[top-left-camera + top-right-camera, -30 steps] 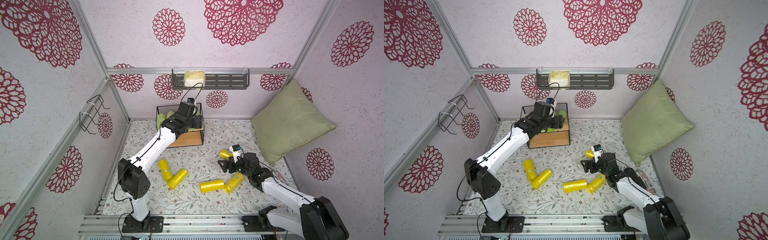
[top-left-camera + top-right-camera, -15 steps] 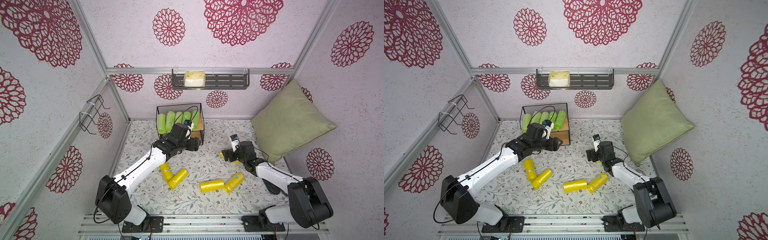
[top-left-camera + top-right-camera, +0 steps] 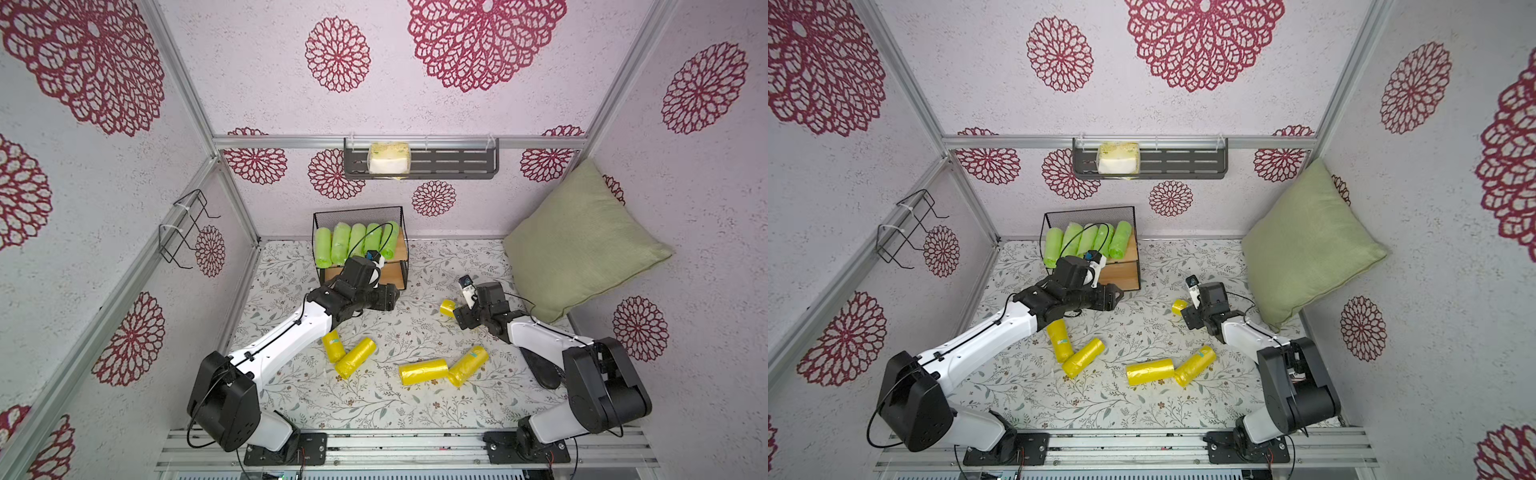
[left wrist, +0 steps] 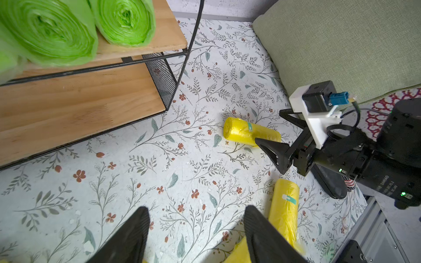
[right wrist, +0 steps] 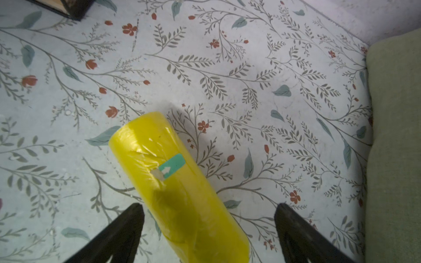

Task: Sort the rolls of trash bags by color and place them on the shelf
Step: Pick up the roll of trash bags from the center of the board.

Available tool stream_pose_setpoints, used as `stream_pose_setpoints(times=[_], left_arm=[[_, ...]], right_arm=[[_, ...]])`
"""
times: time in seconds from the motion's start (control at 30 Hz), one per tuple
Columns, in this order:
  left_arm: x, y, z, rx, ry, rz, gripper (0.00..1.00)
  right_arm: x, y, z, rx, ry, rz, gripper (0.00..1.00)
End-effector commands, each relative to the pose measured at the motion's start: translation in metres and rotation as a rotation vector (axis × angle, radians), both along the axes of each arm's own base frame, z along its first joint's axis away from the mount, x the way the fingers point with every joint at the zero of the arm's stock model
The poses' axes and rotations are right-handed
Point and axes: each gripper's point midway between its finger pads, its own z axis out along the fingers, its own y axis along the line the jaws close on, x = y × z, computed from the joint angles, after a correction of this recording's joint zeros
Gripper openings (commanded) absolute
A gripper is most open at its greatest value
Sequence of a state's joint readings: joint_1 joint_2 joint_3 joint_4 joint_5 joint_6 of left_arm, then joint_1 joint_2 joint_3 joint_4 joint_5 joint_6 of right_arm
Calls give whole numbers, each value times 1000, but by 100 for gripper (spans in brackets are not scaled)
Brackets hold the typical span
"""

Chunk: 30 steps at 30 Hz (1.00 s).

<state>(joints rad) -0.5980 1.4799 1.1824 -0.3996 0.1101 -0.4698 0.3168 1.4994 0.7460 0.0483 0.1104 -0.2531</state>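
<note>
The shelf [image 3: 357, 210] stands at the back with several light green rolls [image 3: 357, 243] side by side on its top board; its lower board [image 4: 79, 102] is bare. My left gripper [image 3: 395, 297] hovers open and empty over the floor in front of the shelf, as the left wrist view [image 4: 196, 214] shows. My right gripper [image 3: 455, 318] is open, its jaws either side of a yellow roll [image 5: 173, 173] lying on the floor [image 3: 448, 308], without closing on it. Several more yellow rolls [image 3: 423, 372] lie across the front of the floor.
A green pillow [image 3: 577, 245] leans in the right back corner. A dark slotted wall rack [image 3: 457, 164] holds a pale package. A bare wire hanger [image 3: 183, 232] hangs on the left wall. A flat black object [image 3: 540, 370] lies under the right arm.
My left gripper has drawn back from the shelf's top board and come down in front of it, open. The right arm has swung round and brought its gripper over the back yellow roll.
</note>
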Motion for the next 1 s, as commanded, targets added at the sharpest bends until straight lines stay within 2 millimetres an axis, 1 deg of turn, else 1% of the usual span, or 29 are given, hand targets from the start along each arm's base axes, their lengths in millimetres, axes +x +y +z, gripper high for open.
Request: stream_pose_setpoints(times=[0.0,0.17,0.37,0.53,0.77,0.97], left_arm=[[1,-7,1,-21,-4,-16,70],[1,-7,-2,-9,2,-16,70],[1,-9,-7,-5,11,-23,70],[4,-8,-8,0,8,-16,71],[7,2,-16,-12,32,26,71],[6,18,-19,-5,41,63,71]], right_arm=[[0,4,-5,-17,-1,73,94],[-1,8,-15,-9,20,117,91],[-1,8,-31,-50,43,170,88],[-3,17,-34,-53,47,221,83],[-11,37,-33,-41,51,289,68],[-21,67,-20,10,21,373,48]])
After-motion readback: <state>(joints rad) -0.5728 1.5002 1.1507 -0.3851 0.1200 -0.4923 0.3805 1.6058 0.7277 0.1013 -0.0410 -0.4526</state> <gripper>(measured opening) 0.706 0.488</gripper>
